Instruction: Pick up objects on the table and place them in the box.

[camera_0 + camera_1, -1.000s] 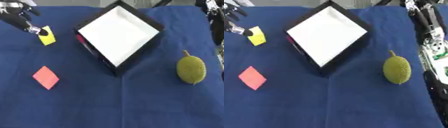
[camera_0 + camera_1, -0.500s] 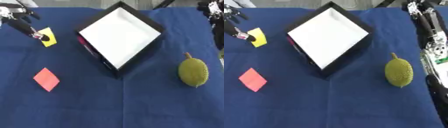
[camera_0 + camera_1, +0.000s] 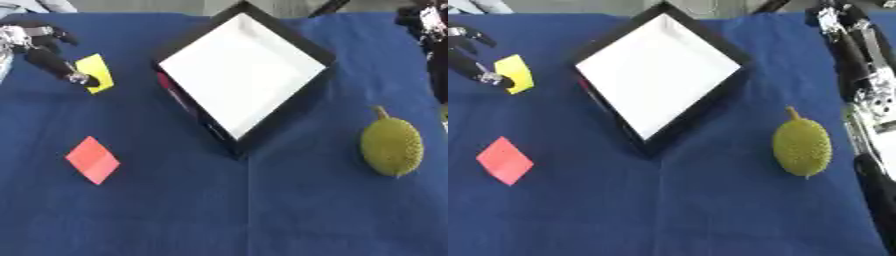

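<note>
The left robot hand (image 3: 48, 52) seemed to pinch the yellow block (image 3: 95, 73) at the counter's (image 3: 262, 210) far left (beside the black, white-floored box (image 3: 242, 75)). A red block (image 3: 92, 160) and green fruit (image 3: 391, 145) lay apart.

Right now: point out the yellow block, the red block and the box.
yellow block (image 3: 94, 72), left eye view, middle of its top face.
red block (image 3: 92, 160), left eye view, centre of its flat face.
box (image 3: 302, 102), left eye view, black rim on its right side.
</note>
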Controlling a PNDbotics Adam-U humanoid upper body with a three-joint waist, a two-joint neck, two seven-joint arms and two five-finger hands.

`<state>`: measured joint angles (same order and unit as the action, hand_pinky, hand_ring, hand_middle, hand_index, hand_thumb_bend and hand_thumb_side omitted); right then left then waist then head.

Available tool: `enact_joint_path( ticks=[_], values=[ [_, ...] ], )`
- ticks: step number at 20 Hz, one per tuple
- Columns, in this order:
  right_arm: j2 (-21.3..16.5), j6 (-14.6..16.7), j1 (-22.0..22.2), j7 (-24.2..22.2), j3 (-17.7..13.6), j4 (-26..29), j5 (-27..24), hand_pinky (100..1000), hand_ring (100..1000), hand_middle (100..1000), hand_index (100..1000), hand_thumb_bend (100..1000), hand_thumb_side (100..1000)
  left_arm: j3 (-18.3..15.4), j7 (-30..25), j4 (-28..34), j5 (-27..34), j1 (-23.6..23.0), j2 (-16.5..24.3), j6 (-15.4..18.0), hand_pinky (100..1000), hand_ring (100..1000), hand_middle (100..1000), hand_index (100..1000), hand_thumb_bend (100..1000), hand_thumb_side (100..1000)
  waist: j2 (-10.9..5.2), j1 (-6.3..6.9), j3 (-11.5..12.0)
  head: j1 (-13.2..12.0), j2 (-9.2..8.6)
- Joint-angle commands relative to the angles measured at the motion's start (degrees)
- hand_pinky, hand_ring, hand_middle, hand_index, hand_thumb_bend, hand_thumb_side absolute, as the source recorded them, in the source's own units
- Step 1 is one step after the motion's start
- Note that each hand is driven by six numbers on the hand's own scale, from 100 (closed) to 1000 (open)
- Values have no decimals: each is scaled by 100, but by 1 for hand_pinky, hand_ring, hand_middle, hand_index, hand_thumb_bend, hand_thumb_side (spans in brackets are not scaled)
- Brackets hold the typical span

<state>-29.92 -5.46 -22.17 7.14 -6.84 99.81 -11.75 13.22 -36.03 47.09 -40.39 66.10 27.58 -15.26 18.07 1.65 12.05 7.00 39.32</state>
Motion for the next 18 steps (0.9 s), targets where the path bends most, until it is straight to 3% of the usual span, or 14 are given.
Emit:
enact_joint_path(
  ticks=[1,11,18],
  values=[
    [-70,7,-75,-28,-12,55,53,998,838,738,864,100,678,-166,169,-71,-150,152,76,-9,892,913,962,909,697,291,-18,35,-15,-61,-100],
    [-44,1,-186,-91,40,82,60,1000,839,738,865,100,697,-357,451,-277,-192,141,-90,168,880,910,958,905,629,303,101,16,-132,-188,-210],
    [-41,-8,-172,-106,42,65,83,1000,840,736,864,100,706,-376,575,-372,-370,136,-86,89,864,896,936,871,501,174,132,16,-145,-217,-214]
  ],
)
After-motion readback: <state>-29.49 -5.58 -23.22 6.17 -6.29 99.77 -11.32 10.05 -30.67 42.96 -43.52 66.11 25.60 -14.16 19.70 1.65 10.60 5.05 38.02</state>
